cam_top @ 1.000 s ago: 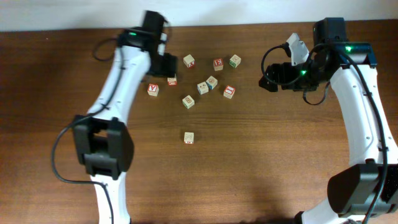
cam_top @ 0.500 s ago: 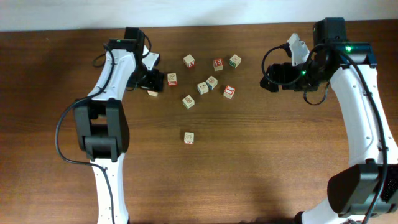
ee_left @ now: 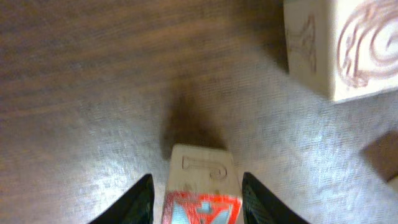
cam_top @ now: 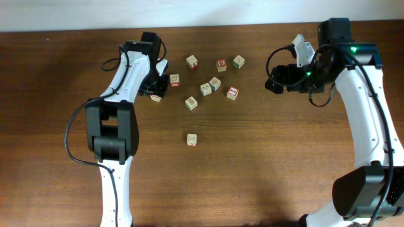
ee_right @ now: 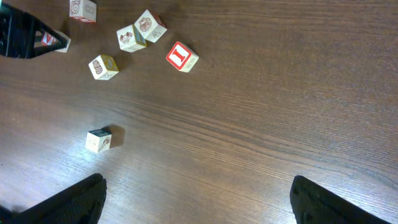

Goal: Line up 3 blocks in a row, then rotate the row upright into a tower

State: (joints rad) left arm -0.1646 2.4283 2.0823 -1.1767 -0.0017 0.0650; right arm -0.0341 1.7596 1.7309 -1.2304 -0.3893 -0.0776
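The table (cam_top: 265, 164) is dark grained wood with a soft sheen; the near block (ee_left: 200, 169) is pale, matt, smooth wood.

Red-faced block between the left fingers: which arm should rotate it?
Left. The left gripper straddles the red-faced block, one finger on each side. The right gripper hangs open, far from that block.

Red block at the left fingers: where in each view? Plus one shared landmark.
Overhead: red block upper left of centre.
Left wrist: red block bottom centre, between the left fingers.
Right wrist: red block top left, between the same fingers.
Shared landmark: spiral block, just right of it overhead, upper right in left wrist, top edge in right wrist.
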